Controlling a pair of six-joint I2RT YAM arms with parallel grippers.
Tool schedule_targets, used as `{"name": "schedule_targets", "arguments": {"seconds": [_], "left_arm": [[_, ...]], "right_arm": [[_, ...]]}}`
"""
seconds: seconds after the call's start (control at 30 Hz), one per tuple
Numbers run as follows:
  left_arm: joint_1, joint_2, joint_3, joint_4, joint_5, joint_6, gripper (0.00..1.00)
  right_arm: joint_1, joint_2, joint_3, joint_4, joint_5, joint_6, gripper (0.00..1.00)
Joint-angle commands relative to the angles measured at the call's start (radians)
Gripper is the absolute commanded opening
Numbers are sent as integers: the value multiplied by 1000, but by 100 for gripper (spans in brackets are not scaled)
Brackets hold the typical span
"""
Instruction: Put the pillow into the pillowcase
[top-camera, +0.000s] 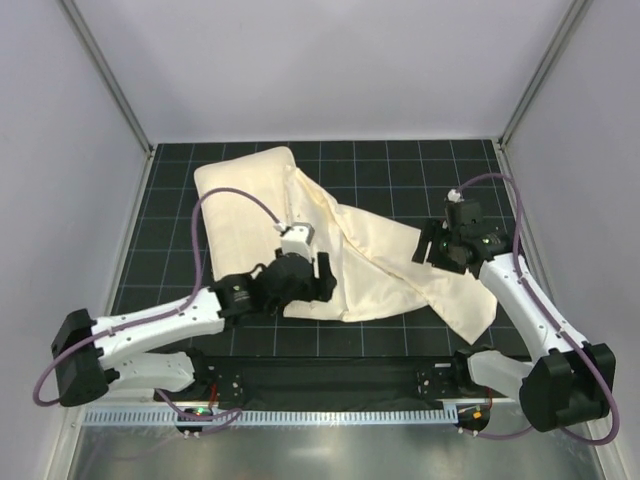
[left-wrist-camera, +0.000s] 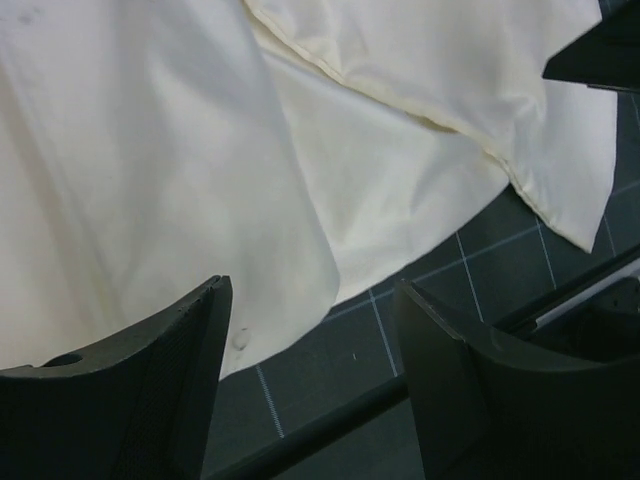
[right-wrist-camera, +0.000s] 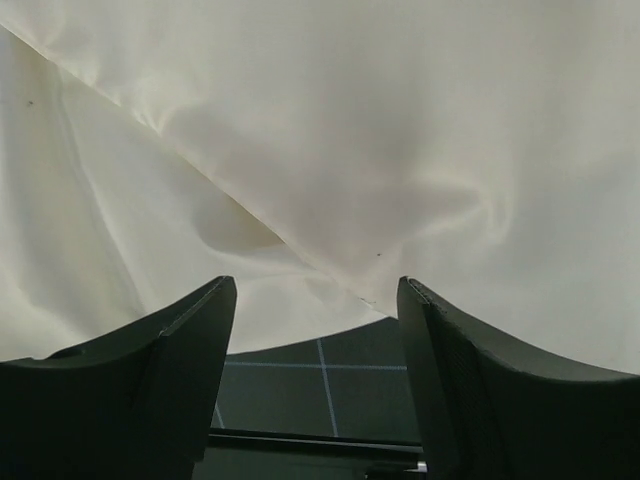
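Pillow (top-camera: 243, 185): plump, soft, probably light. It lies far left on the table (top-camera: 170, 250), overlapped by the pillowcase (top-camera: 385, 265).
Pillowcase: thin, limp, likely slippery, best pinched at the hemmed edge.
Left gripper (left-wrist-camera: 310, 300), right gripper (right-wrist-camera: 315, 300): jaws spread, empty.

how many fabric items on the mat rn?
2. The pillow lies far-left on the mat; the pillowcase drapes from its right side toward the near right. More could be hidden underneath.
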Motion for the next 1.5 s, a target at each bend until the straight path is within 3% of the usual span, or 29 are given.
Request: {"name": "schedule_targets", "arguments": {"seconds": [0.0, 0.1, 0.2, 0.5, 0.67, 0.7, 0.8, 0.93, 1.2, 1.3, 1.47], "left_arm": [[-49, 99, 22, 159, 99, 31, 70], [-50, 223, 24, 274, 190, 4, 70], [-50, 336, 39, 368, 230, 14, 70], [-31, 626, 232, 354, 294, 53, 69], [6, 673, 210, 396, 316, 8, 68], [12, 680, 196, 402, 333, 1, 67], [34, 685, 171, 423, 357, -25, 67], [42, 700, 131, 452, 354, -47, 66], [46, 725, 105, 480, 360, -71, 64], [46, 734, 97, 489, 368, -81, 63], [43, 751, 87, 485, 363, -102, 61]], "right_arm": [[22, -34, -71, 57, -43, 101, 73], [26, -83, -162, 127, -18, 184, 79], [40, -92, -199, 146, -3, 166, 79], [83, 62, -209, 160, 126, 131, 69], [85, 93, -228, 196, 199, 146, 56], [85, 102, -228, 203, 216, 145, 45], [85, 119, -216, 201, 256, 143, 25], [85, 124, -183, 192, 278, 135, 4], [85, 135, -50, 155, 319, 92, 4], [79, 182, 76, 114, 387, 71, 4], [-41, 335, 356, 75, 358, 42, 4]]}}
